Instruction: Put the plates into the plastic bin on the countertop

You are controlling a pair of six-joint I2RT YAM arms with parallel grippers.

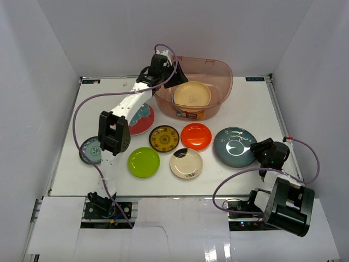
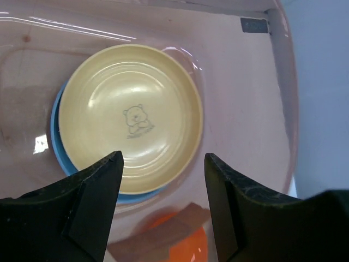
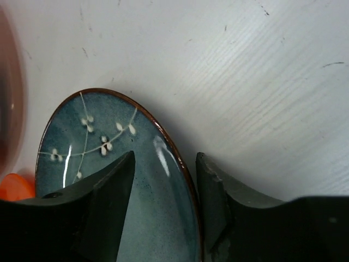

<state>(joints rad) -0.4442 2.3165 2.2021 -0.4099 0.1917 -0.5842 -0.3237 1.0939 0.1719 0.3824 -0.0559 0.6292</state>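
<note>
The plastic bin (image 1: 218, 73) stands at the back of the countertop (image 1: 256, 103). Inside it a yellow plate (image 1: 192, 94) lies on a light blue plate (image 2: 56, 143); the yellow plate (image 2: 131, 117) is left of the middle in the left wrist view. My left gripper (image 1: 173, 75) hovers over the bin's left side, open and empty (image 2: 163, 164). My right gripper (image 1: 257, 149) is low at the right rim of the dark teal plate (image 1: 234, 146). In the right wrist view it (image 3: 163, 166) is open, with the rim of the teal plate (image 3: 103, 164) between its jaws.
Other plates lie on the countertop: red-teal floral (image 1: 143, 120), half under the left arm, brown-gold (image 1: 164, 138), orange (image 1: 196, 136), lime green (image 1: 144, 162), cream (image 1: 186, 163), and a small blue-patterned one (image 1: 90, 151) under the left elbow. White walls enclose the countertop.
</note>
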